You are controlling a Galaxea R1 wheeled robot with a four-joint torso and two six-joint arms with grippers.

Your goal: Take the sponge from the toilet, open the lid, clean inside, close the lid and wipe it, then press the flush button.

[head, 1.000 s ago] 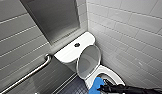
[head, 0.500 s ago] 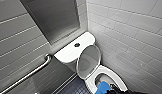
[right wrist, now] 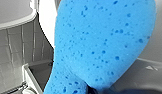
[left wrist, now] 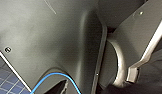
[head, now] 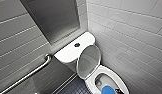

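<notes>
Blue sponge [head: 107, 90] inside toilet bowl [head: 89, 81]

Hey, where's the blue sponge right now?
In the head view the sponge is at the bottom edge, right of centre, over the open bowl of the toilet, just in front of the raised lid.

- The left wall [head: 14, 42] is clad in long grey tiles laid in level rows with pale joints.
- The right wall [head: 132, 32] has the same kind of tiles in a lighter, whiter grey, and the two walls meet in a corner.
- A dark, smooth rectangular panel [head: 54, 20] with a pale edge is set into the left wall.
- A metal grab bar [head: 29, 74] runs along the left wall below the panel.
- The floor [head: 73, 88] is of small dark blue tiles.
- The light is even, with a soft gleam on the grab bar.
</notes>
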